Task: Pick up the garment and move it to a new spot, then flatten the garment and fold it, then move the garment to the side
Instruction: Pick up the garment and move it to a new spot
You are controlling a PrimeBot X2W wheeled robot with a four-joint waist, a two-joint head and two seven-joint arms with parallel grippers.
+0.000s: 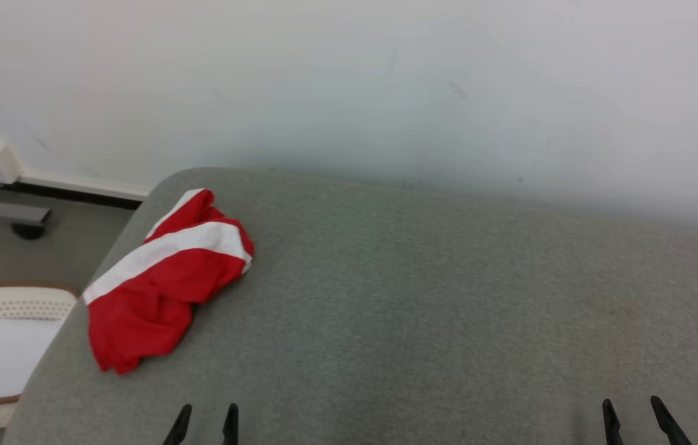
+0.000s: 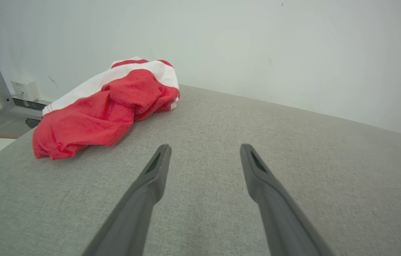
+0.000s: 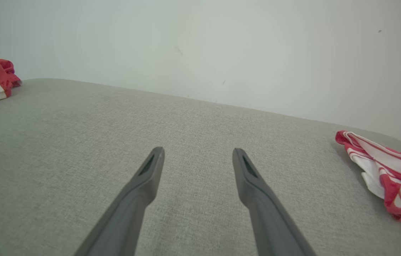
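- Far-left on the grey bench: red/white garment, crumpled in a heap w/ a white band across it, one side right at the bench's left edge.
- L pincer: wide open, holding nothing, over bare bench at the near edge; garment is ahead and to its left, well apart.
- R pincer: wide open, empty, over bare bench at near right.
- 2nd red/white striped cloth bunched on the bench, to the R pincer's right.
- Pale woven basket beside the bench's left edge, lower down.

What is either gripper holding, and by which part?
Nothing. The left gripper and right gripper are open and empty; the garment lies crumpled on the grey surface, untouched.
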